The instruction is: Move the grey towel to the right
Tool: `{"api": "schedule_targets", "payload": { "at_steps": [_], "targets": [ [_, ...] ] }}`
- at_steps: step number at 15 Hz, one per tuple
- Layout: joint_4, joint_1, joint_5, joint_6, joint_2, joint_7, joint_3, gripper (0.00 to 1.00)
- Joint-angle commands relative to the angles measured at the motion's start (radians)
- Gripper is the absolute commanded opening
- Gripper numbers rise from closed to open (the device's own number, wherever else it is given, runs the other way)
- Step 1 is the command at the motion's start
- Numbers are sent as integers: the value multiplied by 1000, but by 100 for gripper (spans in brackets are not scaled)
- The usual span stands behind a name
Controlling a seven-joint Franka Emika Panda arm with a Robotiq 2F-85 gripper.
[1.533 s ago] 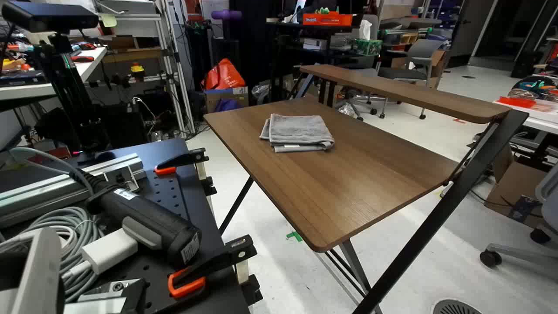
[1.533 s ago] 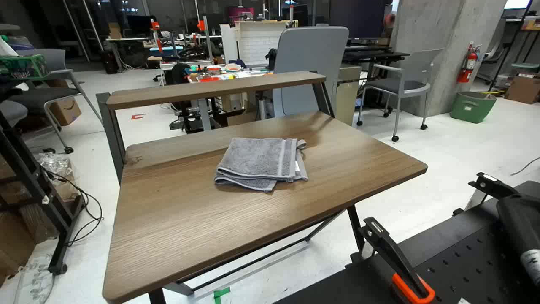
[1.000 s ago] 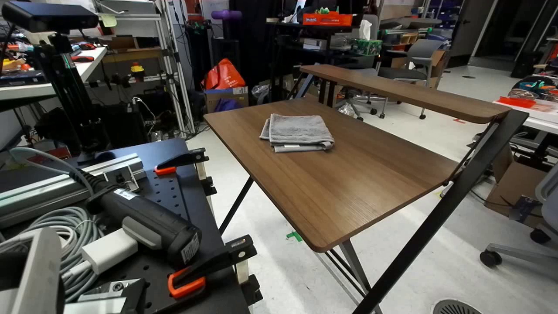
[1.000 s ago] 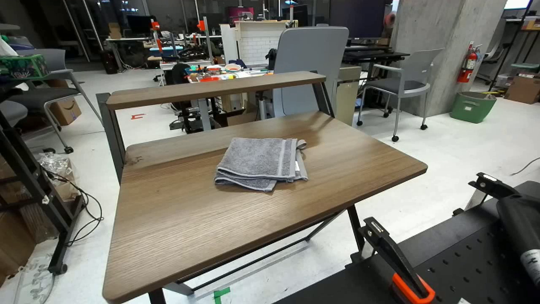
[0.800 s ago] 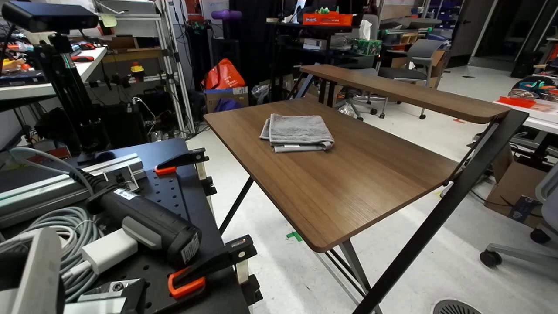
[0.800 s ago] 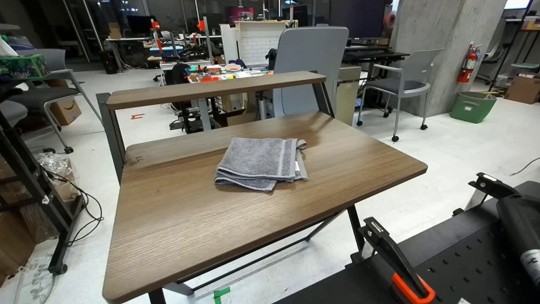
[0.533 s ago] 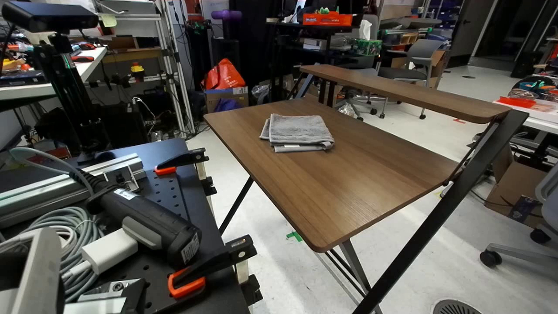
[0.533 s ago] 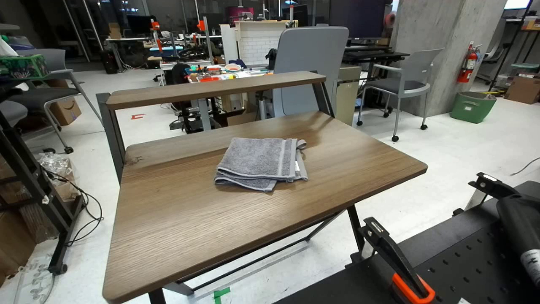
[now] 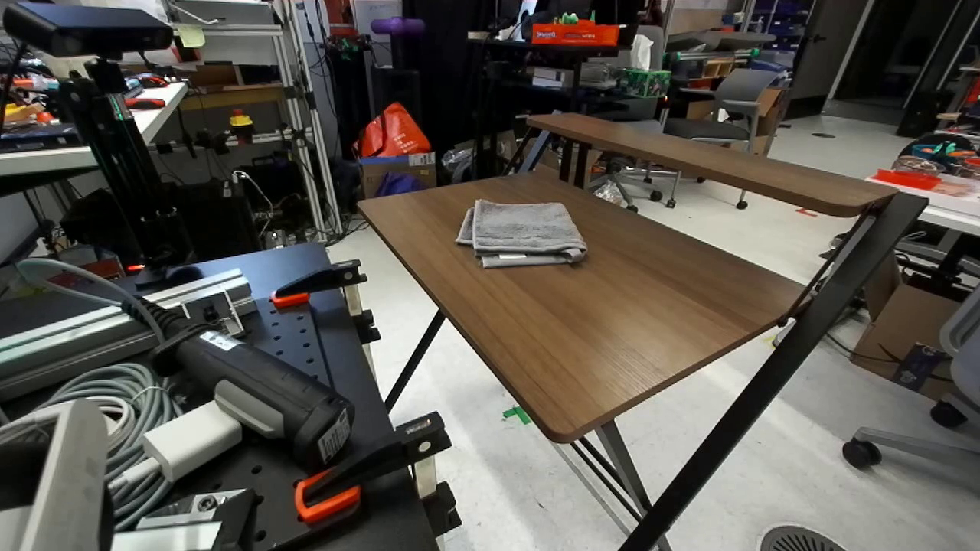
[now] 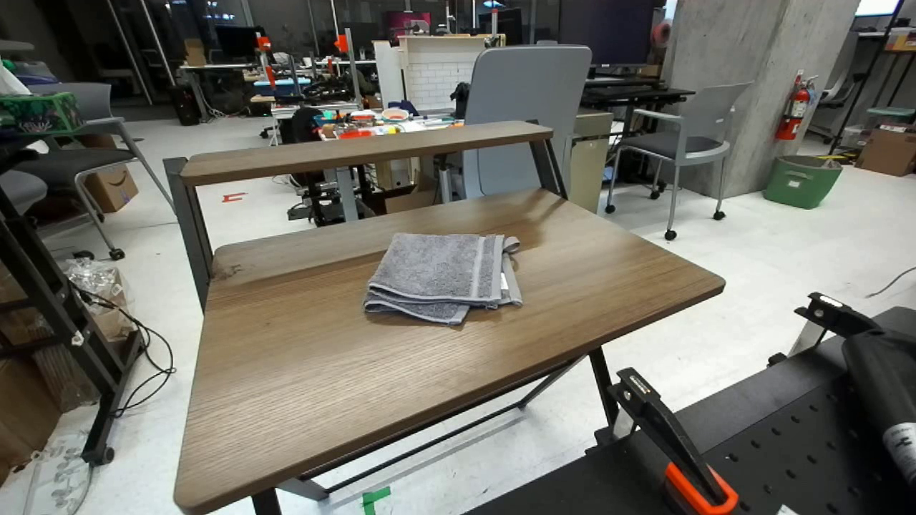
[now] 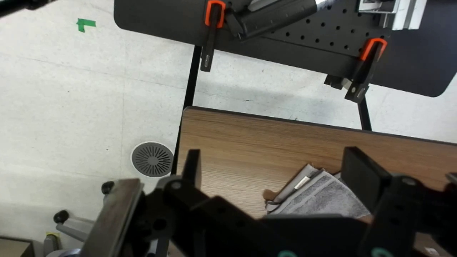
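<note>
Lying folded on the surface point(image 9: 635, 329), the towel point(image 9: 527, 229) rests apart from the raised shelf point(image 10: 365, 150). Its layers look loose, so a pinch on the uppermost alone would probably unfold it; too deep a descent could press the end effector point(image 11: 275, 167) against the surface. Absent from both exterior views, the end effector appears in the wrist view aimed downward, seemingly from well above, its jaws spread wide and holding nothing.

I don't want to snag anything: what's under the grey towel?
The folded grey towel lies on the brown tabletop. The patch beneath is covered, so whether anything flat hides there can't be told.
</note>
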Motion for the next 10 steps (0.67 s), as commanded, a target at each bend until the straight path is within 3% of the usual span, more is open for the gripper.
{"api": "schedule_targets", "payload": {
  "at_steps": [1, 3, 8, 9, 10],
  "targets": [
    [77, 101, 94, 121, 233, -11, 10, 100],
    [121, 163, 172, 184, 349, -22, 22, 100],
    [287, 313, 230, 299, 655, 20, 30, 100],
    [328, 323, 213, 321, 717, 51, 46, 100],
    [376, 263, 231, 331, 780, 56, 128, 100]
  ]
}}
